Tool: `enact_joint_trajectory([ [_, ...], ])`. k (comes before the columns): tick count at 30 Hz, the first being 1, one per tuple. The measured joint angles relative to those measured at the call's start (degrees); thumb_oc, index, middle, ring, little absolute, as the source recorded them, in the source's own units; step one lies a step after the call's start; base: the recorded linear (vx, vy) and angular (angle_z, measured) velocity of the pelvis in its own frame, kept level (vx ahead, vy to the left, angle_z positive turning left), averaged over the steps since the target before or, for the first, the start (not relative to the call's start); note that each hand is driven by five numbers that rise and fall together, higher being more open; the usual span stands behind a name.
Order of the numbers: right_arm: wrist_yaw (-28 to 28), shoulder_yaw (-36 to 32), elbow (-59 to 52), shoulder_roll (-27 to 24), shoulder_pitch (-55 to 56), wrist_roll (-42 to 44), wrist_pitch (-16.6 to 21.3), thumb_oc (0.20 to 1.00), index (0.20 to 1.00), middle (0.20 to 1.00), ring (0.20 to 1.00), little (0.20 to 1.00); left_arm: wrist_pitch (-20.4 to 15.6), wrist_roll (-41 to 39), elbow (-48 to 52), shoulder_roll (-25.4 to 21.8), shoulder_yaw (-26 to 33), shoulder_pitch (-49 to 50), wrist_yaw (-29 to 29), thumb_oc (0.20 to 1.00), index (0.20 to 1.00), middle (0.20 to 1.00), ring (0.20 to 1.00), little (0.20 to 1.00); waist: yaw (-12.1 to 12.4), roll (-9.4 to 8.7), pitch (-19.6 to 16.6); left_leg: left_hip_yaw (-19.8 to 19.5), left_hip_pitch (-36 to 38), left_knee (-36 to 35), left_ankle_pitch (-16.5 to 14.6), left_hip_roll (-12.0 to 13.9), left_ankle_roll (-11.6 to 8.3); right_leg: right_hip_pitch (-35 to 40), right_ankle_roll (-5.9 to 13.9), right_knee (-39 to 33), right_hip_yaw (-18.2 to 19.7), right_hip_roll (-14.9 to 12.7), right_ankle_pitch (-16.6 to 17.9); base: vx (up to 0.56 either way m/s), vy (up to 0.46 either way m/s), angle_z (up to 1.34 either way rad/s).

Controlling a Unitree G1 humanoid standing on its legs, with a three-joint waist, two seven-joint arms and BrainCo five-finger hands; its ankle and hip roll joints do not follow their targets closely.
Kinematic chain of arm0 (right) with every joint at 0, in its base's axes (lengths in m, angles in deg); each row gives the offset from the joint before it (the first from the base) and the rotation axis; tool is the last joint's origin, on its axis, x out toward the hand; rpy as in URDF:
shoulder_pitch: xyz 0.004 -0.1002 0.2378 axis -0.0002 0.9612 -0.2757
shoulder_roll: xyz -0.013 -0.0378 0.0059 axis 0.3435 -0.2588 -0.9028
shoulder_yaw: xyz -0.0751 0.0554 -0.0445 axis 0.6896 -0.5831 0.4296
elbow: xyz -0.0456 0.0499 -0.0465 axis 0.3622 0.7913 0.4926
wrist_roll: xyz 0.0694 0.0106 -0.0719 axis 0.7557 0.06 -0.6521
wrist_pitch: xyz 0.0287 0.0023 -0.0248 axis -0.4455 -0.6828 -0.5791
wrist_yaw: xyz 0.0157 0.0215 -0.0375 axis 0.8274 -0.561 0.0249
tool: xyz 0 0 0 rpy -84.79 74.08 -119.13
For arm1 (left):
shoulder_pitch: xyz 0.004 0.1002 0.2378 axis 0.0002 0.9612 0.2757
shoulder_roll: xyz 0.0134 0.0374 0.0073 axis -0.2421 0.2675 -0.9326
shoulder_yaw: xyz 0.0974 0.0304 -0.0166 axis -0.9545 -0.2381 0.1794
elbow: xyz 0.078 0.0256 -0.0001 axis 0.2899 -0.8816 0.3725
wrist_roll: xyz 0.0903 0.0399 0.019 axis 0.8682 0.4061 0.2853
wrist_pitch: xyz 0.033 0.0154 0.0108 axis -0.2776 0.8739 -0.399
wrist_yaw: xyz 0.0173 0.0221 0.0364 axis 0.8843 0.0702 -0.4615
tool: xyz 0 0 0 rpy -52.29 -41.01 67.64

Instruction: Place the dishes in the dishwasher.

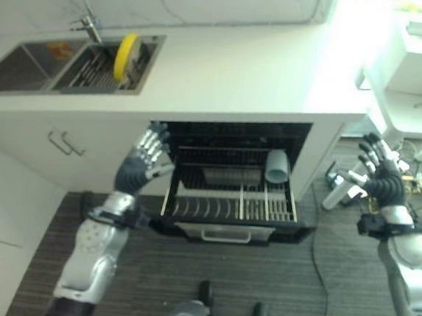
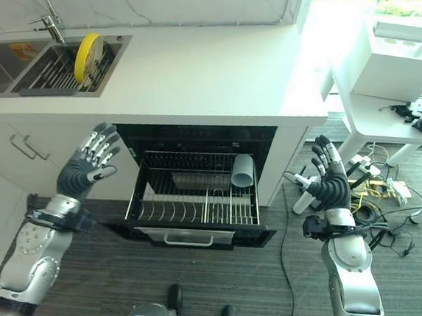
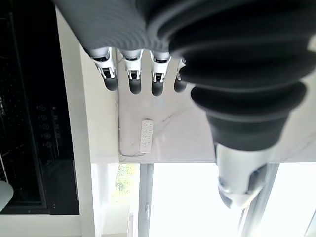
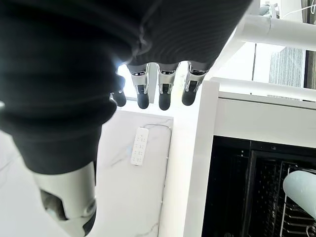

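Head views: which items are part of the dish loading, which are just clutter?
Job: yellow plate upright in the sink; pulled-out dishwasher rack with a cup in it; left hand and right hand, both open.
Clutter: faucet; side table; floor cables.

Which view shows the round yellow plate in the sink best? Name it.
The right eye view: the round yellow plate stands on edge in the sink rack, clearly lit. The left eye view shows it too, nearer the frame's top.
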Motion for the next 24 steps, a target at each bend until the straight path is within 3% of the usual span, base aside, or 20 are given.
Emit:
enact_joint_trajectory([
  [2,-0.96,-0.15,0.08,-0.59,-0.27,0.16,-0.1,1.0,1.0,1.0,1.0,1.0,0.6,-0.23,0.02,-0.9,-0.55,-0.34,-0.73,1.0,1.0,1.0,1.0,1.0,-0.26,-1.3,0.66,5.62,0.77,-0.25,-0.85,1.86,0.36,1.28,-0.81,-0.75,-1.28,-1.68,0.38,-0.01,0.188,0.37],
  [4,-1.21,-0.66,0.09,-0.91,-0.47,0.25,-0.09,1.0,1.0,1.0,1.0,1.0,0.69,-2.35,-0.02,-2.19,-0.08,-0.68,-2.08,1.0,1.0,1.0,1.0,1.0,-0.54,-2.78,0.97,-0.25,3.17,-2.79,-0.71,6.87,-2.25,1.96,-0.29,-0.99,0.43,-3.0,0.65,0.08,0.346,-0.08],
  [5,-1.12,-1.36,0.1,-1.16,-0.49,0.26,-0.1,1.0,1.0,1.0,1.0,1.0,0.69,-2.9,-1.14,-2.13,0.73,-0.92,-2.32,1.0,1.0,1.0,1.0,1.0,-0.54,-3.16,1.13,-5.29,4.21,-3.85,-1.84,11.97,-5.84,1.81,0.28,-0.79,2.19,-3.01,0.85,0.09,0.375,-0.43],
  [6,-1.07,-1.83,0.09,-1.15,-0.55,0.26,-0.1,1.0,1.0,1.0,1.0,1.0,0.8,-3.49,-2.32,-2.06,1.24,-0.98,-2.33,1.0,1.0,1.0,1.0,1.0,-0.68,-3.51,1.29,-7.11,4.8,-4.32,-2.82,15.65,-7.36,1.85,0.78,-0.68,3.13,-3.04,0.91,0.08,0.346,-0.48],
  [7,-1.03,-2.68,0.11,-1.16,-0.57,0.27,-0.12,1.0,1.0,1.0,1.0,1.0,0.91,-3.48,-3.08,-2.09,1.54,-1.1,-2.34,1.0,1.0,1.0,1.0,1.0,-1.7,-3.97,1.51,-5.51,4.51,-3.89,-2.94,18.72,-7.45,2.18,1.79,-0.93,3.14,-4.13,1.16,0.1,0.531,-0.31],
  [8,-1.11,-3.75,-0.13,-1.78,-0.64,0.27,-0.14,1.0,1.0,1.0,1.0,1.0,0.92,-3.49,-4.63,-2.04,1.27,-1.38,-2.17,1.0,1.0,1.0,1.0,1.0,-3.41,-4.73,1.6,-1.97,3.88,-3.89,-2.9,20.36,-7.4,2.58,4.33,-1.75,3.05,-6.67,1.82,0.09,0.579,-0.11],
  [10,-0.86,-6.25,-0.19,-3.46,-0.2,0.28,-0.3,1.0,1.0,1.0,1.0,1.0,0.58,-3.53,-5.42,-1.87,0.39,-1.4,-1.05,1.0,1.0,1.0,1.0,1.0,-4.77,-3.56,0.93,0.31,3.61,-3.46,-2.86,18.81,-6.68,2.93,8.54,-3.06,3.22,-10.19,3.22,0.08,0.653,-0.04],
  [11,-0.74,-6.8,-0.61,-5.44,-0.18,0.29,-0.32,1.0,1.0,1.0,1.0,1.0,0.4,-3.53,-5.46,-1.44,-0.02,-0.91,-0.65,1.0,1.0,1.0,1.0,1.0,-5.83,-1.13,0.0,0.82,3.67,-3.27,-4.19,17.19,-4.32,2.89,10.93,-3.06,3.11,-11.39,3.47,0.05,0.626,-0.12],
  [12,-0.28,-7.12,-0.64,-5.24,-0.29,0.27,-0.31,1.0,1.0,1.0,1.0,1.0,-0.16,-3.57,-5.92,-1.01,0.19,-0.73,-0.19,1.0,1.0,1.0,1.0,1.0,-5.69,-0.87,-0.49,-0.33,3.79,-3.74,-0.17,14.11,-8.82,2.91,13.43,-2.99,3.84,-13.76,3.7,0.02,0.558,0.0],
  [13,0.23,-6.25,-0.66,-2.52,0.67,0.31,-0.63,1.0,1.0,1.0,1.0,1.0,-0.3,-5.11,-6.21,-1.63,0.69,-0.76,-0.32,1.0,1.0,1.0,1.0,1.0,-5.89,-4.32,-1.0,1.06,3.66,-3.29,-1.61,8.84,-5.7,1.76,12.29,-1.81,3.61,-18.39,4.6,0.04,0.646,-0.06],
  [14,0.68,-5.56,-0.71,-1.98,0.49,0.52,-1.14,1.0,1.0,1.0,1.0,1.0,-0.52,-6.35,-6.25,-2.38,0.97,-1.3,-0.3,1.0,1.0,1.0,1.0,1.0,-5.42,-5.82,-0.78,1.79,3.12,-3.7,-2.08,5.99,-4.16,0.5,11.57,-0.41,2.93,-21.05,7.56,0.04,0.6,0.28],
  [15,0.72,-5.4,-1.24,-0.87,0.42,0.66,-1.24,1.0,1.0,1.0,1.0,1.0,-0.53,-7.03,-6.07,-3.74,1.06,-2.77,-0.27,1.0,1.0,1.0,1.0,1.0,-5.64,-5.96,-0.86,2.41,3.01,-4.25,-2.11,3.64,-1.95,-0.3,10.51,0.63,3.9,-23.21,13.59,0.04,0.644,0.24],
  [17,0.46,-5.68,-4.35,-0.11,2.24,1.33,-1.26,1.0,1.0,1.0,1.0,1.0,-0.87,-7.03,-4.67,-6.37,1.13,-5.09,0.18,1.0,1.0,1.0,1.0,1.0,-4.14,-7.05,-0.69,1.98,2.35,-2.76,-2.75,1.68,0.08,-2.04,11.93,2.23,4.79,-24.74,19.77,0.06,0.585,0.3],
  [18,-0.38,-7.54,-8.15,1.49,4.44,1.85,-1.09,1.0,1.0,1.0,1.0,1.0,-0.93,-6.99,-3.67,-6.86,1.14,-7.05,0.82,1.0,1.0,1.0,1.0,1.0,-3.53,-8.69,0.14,1.01,0.22,1.17,-3.97,0.03,1.47,-2.95,12.34,4.71,5.83,-26.67,20.23,0.1,0.434,0.48],
  [19,-0.77,-7.24,-8.81,2.66,4.79,2.31,-0.81,1.0,1.0,1.0,1.0,1.0,-1.02,-6.87,-3.59,-6.82,1.08,-7.72,1.52,1.0,1.0,1.0,1.0,1.0,-3.74,-9.75,0.73,0.44,-0.63,3.13,-6.07,-1.17,3.06,-3.59,10.43,6.69,5.59,-28.01,22.16,0.06,0.383,0.38],
  [20,-0.82,-6.66,-8.2,3.14,4.54,2.32,-0.82,1.0,1.0,1.0,1.0,1.0,-0.94,-6.78,-3.68,-6.87,1.0,-7.35,1.8,1.0,1.0,1.0,1.0,1.0,-3.68,-9.98,0.72,0.58,0.09,2.46,-6.75,-1.64,3.15,-4.18,8.28,7.25,5.71,-28.15,24.01,0.0,0.321,0.02],
  [21,-1.21,-6.05,-7.77,4.11,4.65,2.27,-0.82,1.0,1.0,1.0,1.0,1.0,-0.26,-6.79,-3.36,-7.05,1.08,-6.78,2.07,1.0,1.0,1.0,1.0,1.0,-2.74,-10.32,0.86,1.54,1.47,1.59,-5.64,-1.99,4.19,-5.65,2.95,7.83,4.73,-28.19,28.57,-0.09,0.304,-0.46],
  [22,-1.53,-4.44,-7.38,5.47,4.23,2.27,-0.65,1.0,1.0,1.0,1.0,1.0,0.07,-6.79,-3.26,-7.95,1.57,-6.56,2.26,1.0,1.0,1.0,1.0,1.0,-1.31,-10.23,0.98,3.15,2.16,0.81,-5.5,-1.19,4.91,-7.05,1.16,8.06,1.59,-28.47,30.04,-0.18,0.422,-0.59],
  [23,-1.18,-2.24,-5.06,5.88,3.03,2.18,-0.23,1.0,1.0,1.0,1.0,1.0,0.96,-6.81,-3.3,-8.38,1.7,-6.81,1.79,1.0,1.0,1.0,1.0,1.0,-0.97,-10.84,0.81,4.6,2.39,0.67,-5.72,-1.06,5.68,-7.17,6.87,7.98,-3.14,-25.8,25.21,-0.19,0.552,-0.99],
  [24,-1.22,-0.78,-3.34,6.48,0.02,1.99,-0.07,1.0,1.0,1.0,1.0,1.0,1.53,-6.74,-3.11,-8.63,1.57,-6.46,1.68,1.0,1.0,1.0,1.0,1.0,0.65,-10.09,1.3,7.1,2.83,-0.31,-5.66,-0.63,6.59,-8.06,11.76,10.5,-8.3,-20.94,20.3,-0.14,0.484,-0.58],
])
